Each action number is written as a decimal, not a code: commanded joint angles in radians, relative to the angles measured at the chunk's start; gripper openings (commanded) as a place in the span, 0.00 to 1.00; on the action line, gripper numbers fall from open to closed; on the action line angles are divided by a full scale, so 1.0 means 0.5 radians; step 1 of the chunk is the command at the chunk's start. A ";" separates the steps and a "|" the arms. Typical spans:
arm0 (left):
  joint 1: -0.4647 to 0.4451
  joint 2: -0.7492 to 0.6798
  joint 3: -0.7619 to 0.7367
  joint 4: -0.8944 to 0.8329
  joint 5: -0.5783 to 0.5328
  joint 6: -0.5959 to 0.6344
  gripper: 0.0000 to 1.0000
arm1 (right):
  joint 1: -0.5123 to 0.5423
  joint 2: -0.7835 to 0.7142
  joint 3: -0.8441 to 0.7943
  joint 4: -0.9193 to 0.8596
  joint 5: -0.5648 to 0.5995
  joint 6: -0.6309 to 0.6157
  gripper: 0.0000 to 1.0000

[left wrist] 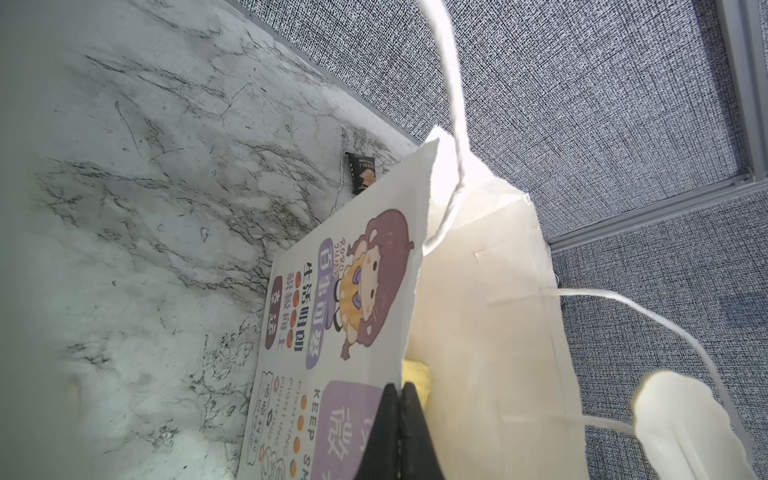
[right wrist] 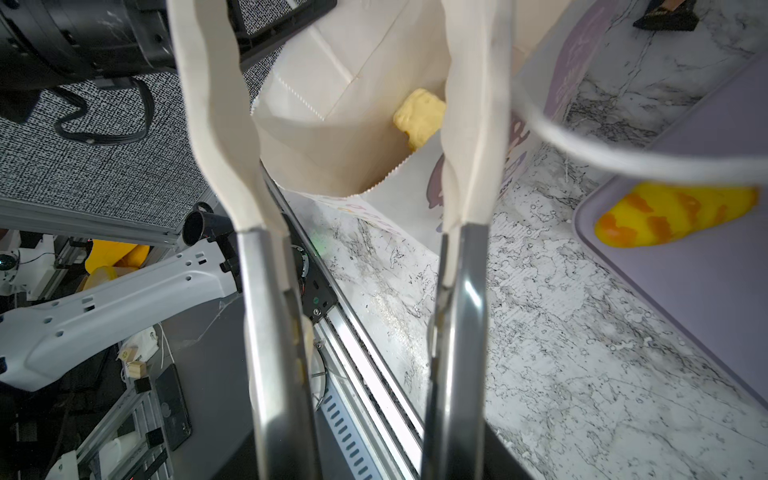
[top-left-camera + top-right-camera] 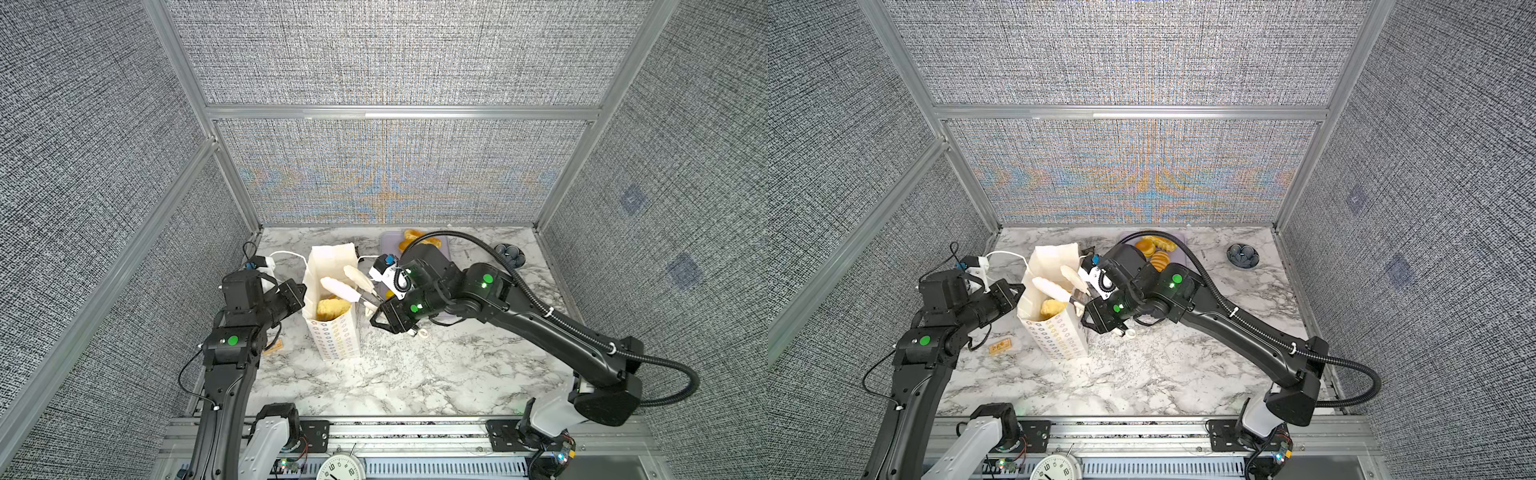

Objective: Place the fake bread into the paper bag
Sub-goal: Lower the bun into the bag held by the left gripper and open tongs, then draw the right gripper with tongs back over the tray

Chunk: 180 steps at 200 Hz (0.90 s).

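Marbled white surface (image 3: 436,365), closed in by grey fabric walls, carries all that we see. On it, left of the middle, the paper bag (image 3: 334,336) stands upright with its mouth open upward. Its narrow near side bears ring-flower prints, and the left wrist view shows a cartoon girl on its wide face.

One yellow piece of the fake bread (image 3: 332,308) lies inside the bag against the near wall. We see it again from the right wrist (image 2: 419,116).

The black left fingers (image 1: 411,428) are pressed together on the bag's rim, one on the printed outside and one inside, pinching the paper wall. The right fingers (image 2: 216,124), long metal bars with white covers, reach over the open mouth. They are spread, and we see nothing between them.

A white cord handle (image 3: 286,254) loops out from the bag's far left side. Behind the bag to the right lies a flat lavender tray (image 2: 706,291) with more bread on it. A striped yellow-orange loaf (image 2: 673,216) and a round bun (image 3: 1146,248) lie there, partly hidden by the right arm.

A small orange packet (image 3: 1000,347) lies near the bag's left side. A dark packet (image 1: 362,172) lies close to the bag by a wall. A dark bowl (image 3: 510,254) sits well apart, near the back right corner.
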 commanded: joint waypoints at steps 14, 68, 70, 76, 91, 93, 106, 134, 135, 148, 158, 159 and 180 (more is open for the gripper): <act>0.003 -0.001 0.014 0.032 0.004 0.014 0.00 | 0.004 -0.021 -0.006 0.039 0.013 -0.007 0.50; 0.004 -0.013 0.009 0.023 -0.005 0.017 0.00 | 0.003 -0.052 -0.002 0.046 0.028 -0.004 0.49; 0.002 -0.013 0.012 0.024 -0.007 0.017 0.00 | 0.003 -0.055 -0.002 0.047 0.028 -0.004 0.49; 0.001 -0.013 0.009 0.024 -0.006 0.017 0.00 | 0.003 -0.059 -0.002 0.046 0.035 -0.006 0.49; 0.003 -0.013 0.008 0.022 -0.007 0.017 0.00 | 0.003 -0.070 -0.006 0.047 0.057 -0.010 0.49; 0.005 -0.013 0.008 0.024 -0.007 0.017 0.00 | 0.002 -0.072 -0.005 0.047 0.060 -0.010 0.49; 0.004 -0.013 0.008 0.026 -0.007 0.014 0.00 | 0.004 -0.086 -0.007 0.050 0.083 -0.016 0.49; 0.000 -0.012 0.011 0.028 -0.002 0.014 0.00 | 0.003 -0.143 -0.038 0.074 0.189 -0.015 0.49; 0.003 -0.011 0.009 0.030 -0.005 0.014 0.00 | 0.004 -0.146 -0.040 0.074 0.191 -0.014 0.49; 0.002 -0.011 0.008 0.031 -0.002 0.014 0.00 | 0.003 -0.197 -0.071 0.105 0.256 -0.016 0.48; 0.003 -0.008 0.009 0.031 -0.004 0.014 0.00 | 0.001 -0.237 -0.102 0.130 0.315 -0.012 0.48; 0.004 -0.009 0.010 0.031 -0.004 0.014 0.00 | 0.000 -0.244 -0.105 0.133 0.321 -0.011 0.48; 0.002 -0.010 0.006 0.029 -0.002 0.017 0.00 | -0.011 -0.347 -0.187 0.200 0.431 0.005 0.48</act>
